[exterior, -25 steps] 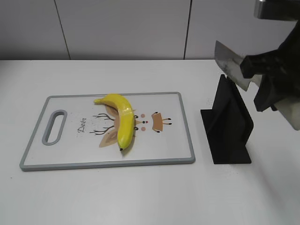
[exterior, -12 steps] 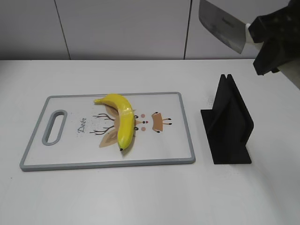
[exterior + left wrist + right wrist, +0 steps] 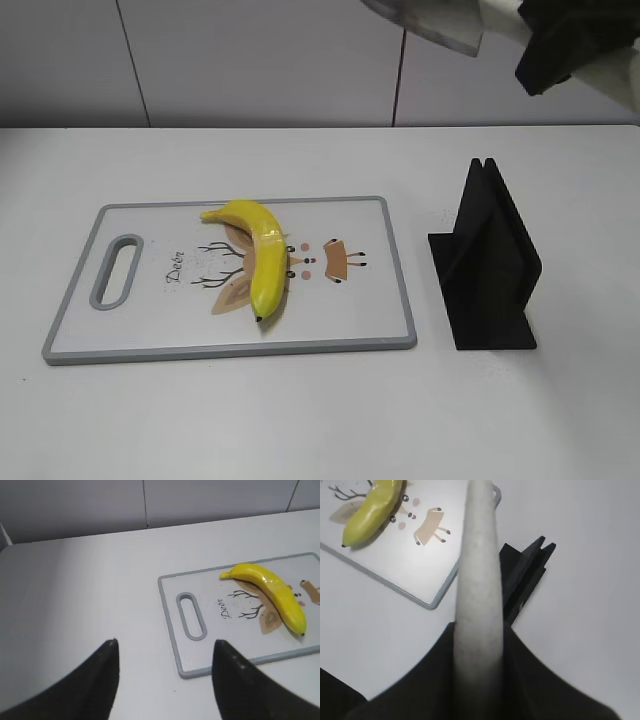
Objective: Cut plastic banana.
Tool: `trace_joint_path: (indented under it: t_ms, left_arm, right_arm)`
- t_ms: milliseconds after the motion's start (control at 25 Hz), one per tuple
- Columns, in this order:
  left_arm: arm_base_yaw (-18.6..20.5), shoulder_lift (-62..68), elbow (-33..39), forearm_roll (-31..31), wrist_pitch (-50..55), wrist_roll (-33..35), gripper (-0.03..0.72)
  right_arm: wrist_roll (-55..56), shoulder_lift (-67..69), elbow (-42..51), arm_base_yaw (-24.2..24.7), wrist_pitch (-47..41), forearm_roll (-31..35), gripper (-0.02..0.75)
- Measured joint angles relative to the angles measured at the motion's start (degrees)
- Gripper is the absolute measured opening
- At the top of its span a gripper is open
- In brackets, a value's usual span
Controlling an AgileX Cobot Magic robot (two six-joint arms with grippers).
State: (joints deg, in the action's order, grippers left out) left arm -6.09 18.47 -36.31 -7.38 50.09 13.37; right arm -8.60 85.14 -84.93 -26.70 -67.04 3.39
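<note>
A yellow plastic banana (image 3: 257, 253) lies on a white cutting board (image 3: 150, 330) with a grey rim; it also shows in the left wrist view (image 3: 272, 592) and the right wrist view (image 3: 370, 512). My right gripper (image 3: 520, 35) is shut on the white handle (image 3: 477, 595) of a knife whose blade (image 3: 425, 18) is high at the top of the exterior view, above and right of the board. My left gripper (image 3: 165, 652) is open and empty above the bare table, left of the board's handle slot (image 3: 191, 616).
A black knife stand (image 3: 488, 262) stands empty on the table right of the board, also in the right wrist view (image 3: 525, 575). A tiled wall runs behind the table.
My right gripper has lifted the knife up out of the stand and carried it up and left, until the blade is partly out of the exterior view's top.
</note>
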Motion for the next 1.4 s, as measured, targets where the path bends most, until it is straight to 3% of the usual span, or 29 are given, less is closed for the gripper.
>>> trace_joint_path:
  t_ms: [120,360,560,760,1040,1400]
  left_arm:
    - [0.0,7.9,-2.5,-1.8,-2.7,5.4,0.552]
    - [0.0,24.8,-9.4,-11.6,-3.6,21.7,0.552]
    - [-0.6,37.5,-18.4,-17.0,-2.0,33.1,0.552]
    - [-4.9,48.7,-27.5,-17.6,-0.8,44.8,0.552]
    - [-12.1,60.3,-33.2,-17.8,-2.4,60.6,0.552]
    - [-15.2,73.7,-36.2,-17.1,-3.9,69.8,0.552]
  right_arm:
    - [-6.6,3.7,-3.2,0.0,-0.6,0.0,0.168]
    - [-20.4,10.0,-6.7,0.0,-0.2,-0.1,0.168]
    - [-35.9,14.3,-7.0,0.0,2.1,1.2,0.168]
    - [-48.0,17.7,-7.1,0.0,5.6,5.5,0.168]
    - [-62.0,21.7,-7.5,0.0,6.5,11.8,0.168]
    - [-69.6,24.2,-7.6,0.0,10.5,16.6,0.168]
